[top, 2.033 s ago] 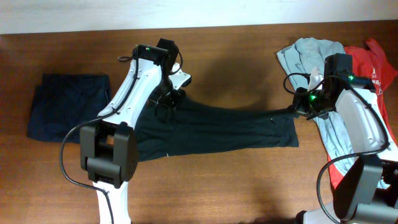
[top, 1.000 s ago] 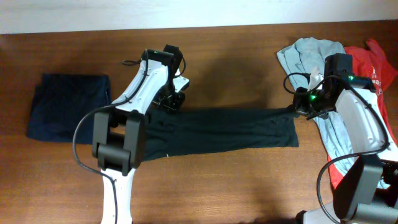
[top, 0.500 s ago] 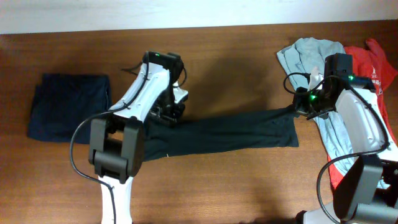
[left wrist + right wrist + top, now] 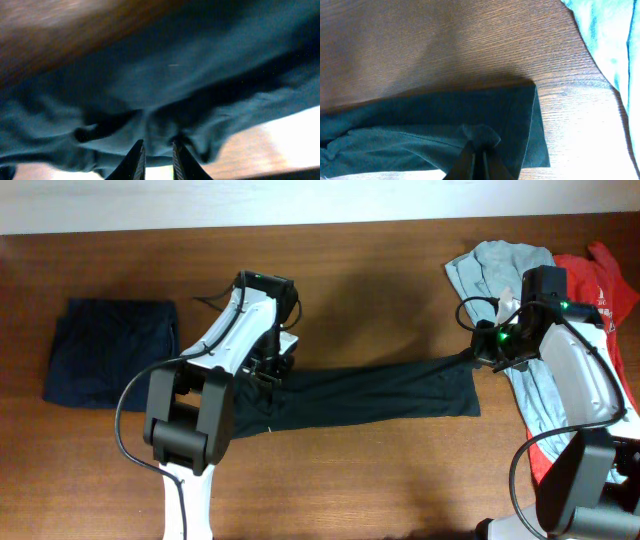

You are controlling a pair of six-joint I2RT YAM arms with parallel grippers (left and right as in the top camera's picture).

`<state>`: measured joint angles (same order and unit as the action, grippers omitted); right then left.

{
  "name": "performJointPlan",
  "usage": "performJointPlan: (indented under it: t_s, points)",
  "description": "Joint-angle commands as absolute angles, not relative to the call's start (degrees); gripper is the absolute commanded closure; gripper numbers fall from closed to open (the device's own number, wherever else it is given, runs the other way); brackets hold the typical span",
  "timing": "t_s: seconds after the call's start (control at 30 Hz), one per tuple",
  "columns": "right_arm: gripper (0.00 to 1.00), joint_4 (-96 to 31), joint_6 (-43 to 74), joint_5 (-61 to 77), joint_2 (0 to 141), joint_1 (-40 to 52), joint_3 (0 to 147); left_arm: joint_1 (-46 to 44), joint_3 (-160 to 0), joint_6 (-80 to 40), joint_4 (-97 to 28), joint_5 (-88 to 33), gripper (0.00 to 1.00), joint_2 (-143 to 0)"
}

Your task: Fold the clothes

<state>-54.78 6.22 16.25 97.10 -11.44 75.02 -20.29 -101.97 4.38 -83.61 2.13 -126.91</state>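
Observation:
The black garment (image 4: 380, 395) of the clothes lies stretched as a long band across the middle of the table. My left gripper (image 4: 272, 368) hovers low over its bunched left end. In the left wrist view the left gripper (image 4: 158, 146) has its fingers a narrow gap apart, and the wrinkled black cloth (image 4: 175, 75) lies just beyond the tips, none of it pinched. My right gripper (image 4: 480, 356) holds the garment's far right corner. The right wrist view shows the right gripper (image 4: 479, 150) shut on a small peak of black fabric (image 4: 420, 125).
A folded navy garment (image 4: 110, 350) lies at the left of the table. A pale blue-grey garment (image 4: 500, 265) and a red one (image 4: 600, 280) are heaped at the right, under my right arm. The blue-grey cloth (image 4: 605, 40) is close beside the held corner.
My left gripper came forward from the garment's back edge onto its left end and its jaws parted, letting the cloth go. The band looks narrower. The right arm stayed still.

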Motion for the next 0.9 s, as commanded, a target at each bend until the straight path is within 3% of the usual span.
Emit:
performJointPlan:
  t_s: [0.0, 0.13, 0.27, 0.47, 0.57, 0.63, 0.8, 0.83, 0.87]
  points:
    - [0.94, -54.59, 6.22, 15.35, 96.23, -11.66, 75.29, -18.06, -101.56, 0.62, -82.72, 9.26, 0.69, -125.54]
    - [0.94, -54.61, 6.22, 15.35, 96.25, -11.66, 75.29, -15.46, -101.56, 0.64, -79.35, 7.51, 0.63, -125.54]
    - [0.94, -54.63, 6.22, 15.35, 96.25, -11.66, 75.29, -14.92, -101.43, 3.11, -78.39, 1.04, 0.63, -125.54]
    - [0.94, -54.63, 6.22, 15.35, 96.25, -11.66, 75.29, -15.66, -101.41, 3.29, -78.85, 0.75, 0.73, -125.54]
    - [0.94, -54.65, 6.22, 15.35, 96.25, -11.66, 75.29, -15.64, -101.38, 3.29, -80.4, 0.78, 0.57, -125.54]
    - [0.94, -54.65, 6.22, 15.35, 96.25, -11.66, 75.29, -15.59, -101.38, 3.27, -80.01, 0.78, 0.56, -125.56]
    - [0.94, -54.65, 6.22, 15.35, 96.25, -11.66, 75.29, -15.59, -101.38, 3.27, -80.09, 0.75, 0.88, -125.54]
    - [0.94, -54.63, 6.22, 15.35, 96.25, -11.66, 75.29, -15.59, -101.38, 3.27, -80.25, 0.75, 0.98, -125.54]
    - [0.94, -54.65, 6.22, 15.35, 96.25, -11.66, 75.29, -15.59, -101.38, 3.27, -80.4, 0.75, 0.99, -125.54]
